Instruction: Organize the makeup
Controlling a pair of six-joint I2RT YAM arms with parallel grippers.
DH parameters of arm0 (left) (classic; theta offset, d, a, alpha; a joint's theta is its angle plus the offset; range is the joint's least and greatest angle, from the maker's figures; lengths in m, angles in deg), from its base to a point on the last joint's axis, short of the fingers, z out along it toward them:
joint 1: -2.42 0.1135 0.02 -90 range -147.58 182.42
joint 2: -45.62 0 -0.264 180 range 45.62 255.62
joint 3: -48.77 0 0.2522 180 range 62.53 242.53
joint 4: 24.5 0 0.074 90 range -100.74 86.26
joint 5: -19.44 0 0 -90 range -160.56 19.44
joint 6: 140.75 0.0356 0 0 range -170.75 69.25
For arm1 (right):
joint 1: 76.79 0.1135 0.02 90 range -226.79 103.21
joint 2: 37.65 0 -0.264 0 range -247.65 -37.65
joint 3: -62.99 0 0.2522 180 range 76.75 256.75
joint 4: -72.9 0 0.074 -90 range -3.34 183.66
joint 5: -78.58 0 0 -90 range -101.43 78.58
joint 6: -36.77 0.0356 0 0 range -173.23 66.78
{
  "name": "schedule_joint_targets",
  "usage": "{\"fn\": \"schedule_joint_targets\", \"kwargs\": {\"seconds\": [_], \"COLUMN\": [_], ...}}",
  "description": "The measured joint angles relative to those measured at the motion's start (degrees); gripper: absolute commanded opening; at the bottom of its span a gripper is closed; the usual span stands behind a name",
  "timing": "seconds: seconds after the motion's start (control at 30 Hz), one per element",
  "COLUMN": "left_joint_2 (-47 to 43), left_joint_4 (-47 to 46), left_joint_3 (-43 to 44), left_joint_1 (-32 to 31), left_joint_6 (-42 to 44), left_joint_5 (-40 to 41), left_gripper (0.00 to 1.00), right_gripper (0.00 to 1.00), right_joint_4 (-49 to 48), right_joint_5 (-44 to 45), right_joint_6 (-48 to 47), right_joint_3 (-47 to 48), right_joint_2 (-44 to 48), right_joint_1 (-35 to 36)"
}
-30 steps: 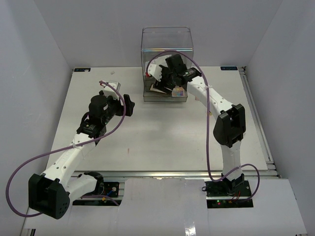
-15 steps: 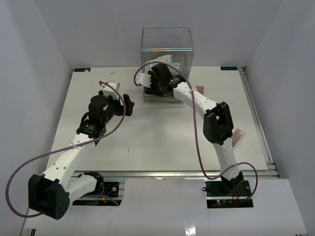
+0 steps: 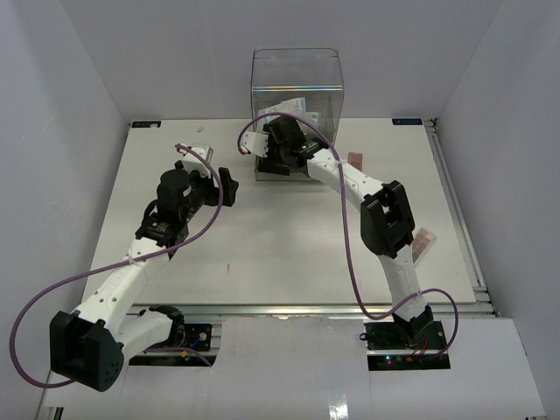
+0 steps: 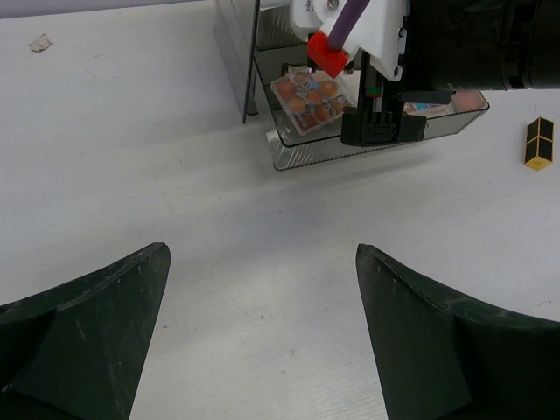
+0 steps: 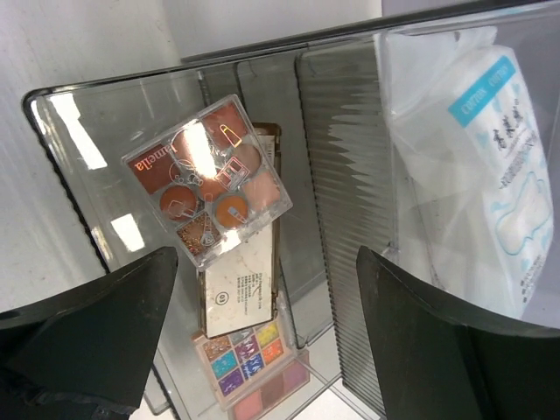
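Orange eyeshadow palette (image 5: 206, 179) lies tilted atop another in the open acrylic drawer (image 4: 302, 156), beneath our right tool (image 5: 264, 254), spread open and empty. Our left tool (image 4: 261, 254) hangs open above the counter (image 4: 219, 219). We fear the tilted palette could jam the drawer on closing.

1. Bright, even overhead light fills the white enclosure; shadows on the table (image 3: 262, 254) are faint and soft.
2. Glare streaks cross the clear drawer (image 5: 79, 122) and the orange palette (image 5: 206, 179) in the right wrist view.
3. Fingers (image 4: 79, 332) loom dark and softly blurred along the left wrist view's lower edge.
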Motion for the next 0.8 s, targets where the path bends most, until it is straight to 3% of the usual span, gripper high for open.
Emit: {"fn": "schedule_joint_targets", "kwargs": {"seconds": [0.2,0.27,0.53,0.7,0.8], "left_joint_2": [-0.06,-0.11,-0.71,-1.25,-1.25], "left_joint_4": [0.0,0.0,0.1,0.04,0.02], "left_joint_3": [0.0,0.0,0.0,0.0,0.0], "left_joint_1": [0.0,0.0,0.0,0.0,0.0], "left_joint_6": [0.0,-0.02,-0.16,-0.42,-0.7], "left_joint_5": [-0.07,-0.21,-1.48,-2.55,-3.12], "left_gripper": [0.98,0.98,0.98,0.98,0.98], "right_gripper": [0.97,0.9,0.9,0.9,0.9], "right_joint_4": [-1.02,-1.05,0.97,1.36,5.3], "right_joint_5": [0.87,1.11,-1.94,-11.05,-11.58], "right_joint_6": [1.58,2.85,15.06,24.99,26.93], "right_joint_3": [-3.77,-5.59,-17.59,-30.64,-42.13], "right_joint_2": [1.37,3.58,23.08,36.01,43.26], "right_joint_1": [0.62,0.61,-4.89,-21.33,-32.58]}}
